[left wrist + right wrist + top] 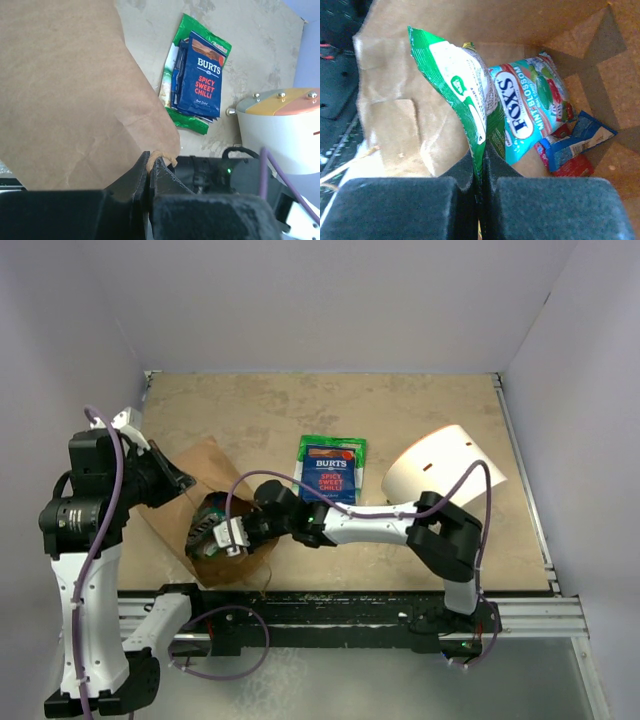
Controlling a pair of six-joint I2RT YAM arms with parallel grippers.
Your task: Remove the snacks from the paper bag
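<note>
The right pincer (482,167) is clamped tight on an edge of a green-and-white glossy packet (465,85) inside the brown kraft paper bag (395,125). 2 more lie behind it: a turquoise Fox's Mint Blossom packet (530,110) and a small red-and-blue packet (572,147). The left pincer (150,167) is closed, pinching the bag's edge. Beyond the bag, on the beige counter (250,40), a dark blue Burts packet (202,80) lies on a green foil packet (192,122), near a white cylindrical container (285,135).

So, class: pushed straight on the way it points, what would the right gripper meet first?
Shut on a green packet, the right gripper points into the paper bag; likely the Fox's packet first, though depth is unclear.
</note>
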